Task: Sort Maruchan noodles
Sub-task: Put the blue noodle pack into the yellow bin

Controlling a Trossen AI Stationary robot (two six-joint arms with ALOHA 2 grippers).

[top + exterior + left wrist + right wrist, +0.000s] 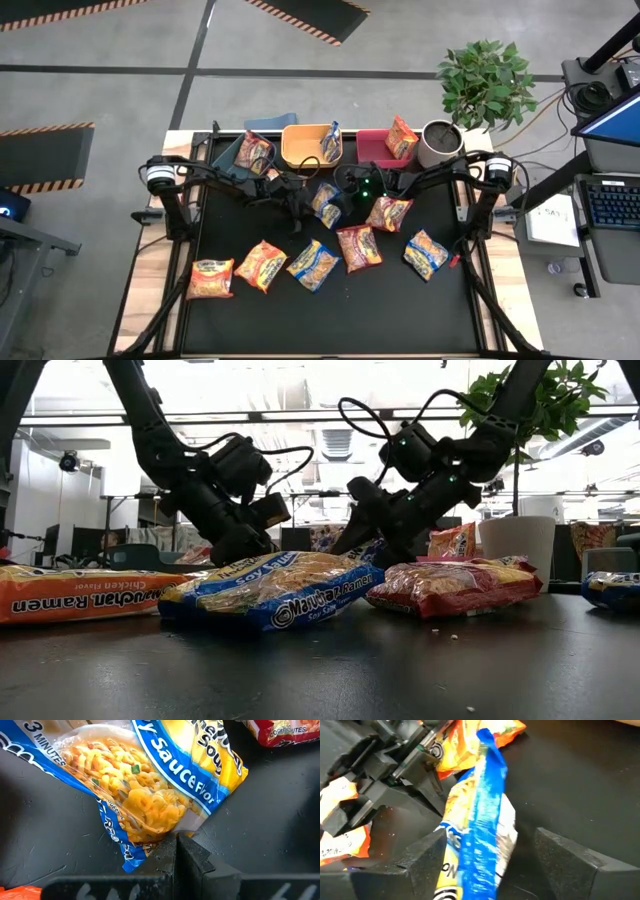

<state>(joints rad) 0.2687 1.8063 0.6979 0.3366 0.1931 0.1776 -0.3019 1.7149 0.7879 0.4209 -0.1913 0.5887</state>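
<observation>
- The left claw (pixel 176 842) has its fingers pressed together, pinching the bottom corner of a blue-trimmed noodle packet (pixel 326 203) near the middle of the black table (pixel 330 310).
- The right claw (pixel 490 855) is spread wide, one finger (pixel 425 852) on each side of that same packet's upright blue edge; I can't tell whether they touch it.
- Both arms meet over this one packet, so the left claw's dark body sits right in front of the right one.
- More noodle packets lie flat nearby: a red-trimmed packet (pixel 389 212) just beside the right claw, and a row nearer the front edge, among them an orange packet (pixel 211 278) and another blue packet (pixel 313 264).
- At the back stand a yellow bin (pixel 300 146) and a red bin (pixel 375 148), each with a packet in it.
- A potted plant (pixel 487 78) stands off the table's back right corner.
</observation>
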